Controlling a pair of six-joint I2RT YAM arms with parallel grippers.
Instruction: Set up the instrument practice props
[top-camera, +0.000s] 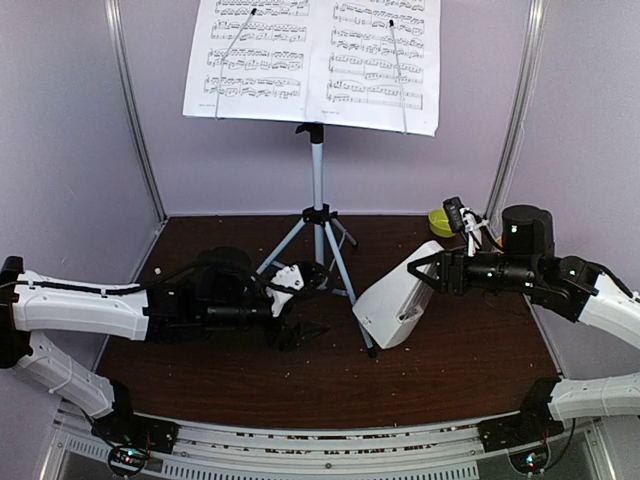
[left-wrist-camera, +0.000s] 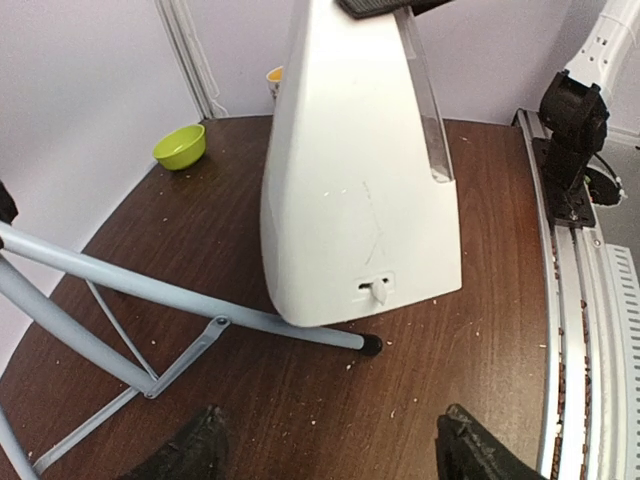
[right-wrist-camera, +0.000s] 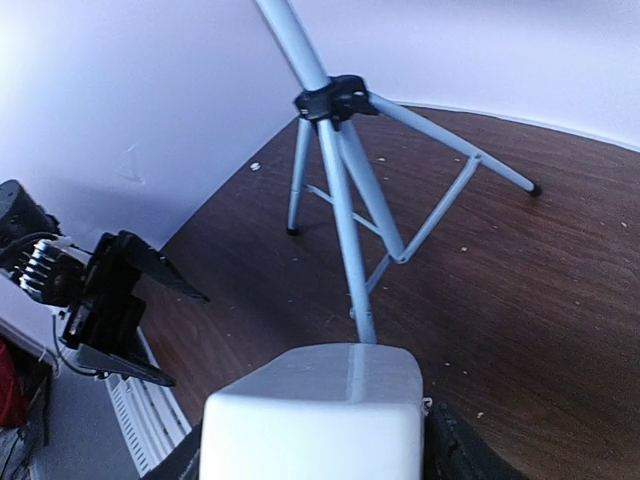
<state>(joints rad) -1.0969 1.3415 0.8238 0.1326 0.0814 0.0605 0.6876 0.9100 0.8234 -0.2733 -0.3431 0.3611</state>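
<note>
The left arm (top-camera: 90, 305), white shell with black joints, lies low and nearly level over the dark wood-grain surface (top-camera: 450, 370), reaching towards the centre. The left gripper (top-camera: 300, 283) is spread wide and empty; in its wrist view the two black fingertips (left-wrist-camera: 190, 450) sit far apart.

The stand (top-camera: 317, 180) rises at centre back, a slim silver-blue metal tube on three splayed legs joined by thin braces and a black collar. At its top, two white pages (top-camera: 255, 55) of printed music lie side by side, each crossed by a thin wire arm.

Just right of the front leg's black rubber foot is the metronome (top-camera: 395, 300), a smooth white plastic pyramid with a clear cover on one face and a small tab near its base. It leans over. Whether its lower edge touches the surface is unclear.

The right gripper (top-camera: 425, 272) is clamped on the metronome's narrow top, the right arm (top-camera: 610, 300) stretched leftwards, its wrist about level.

A small glossy yellow-green bowl (top-camera: 438, 222) sits behind it by the back wall.
</note>
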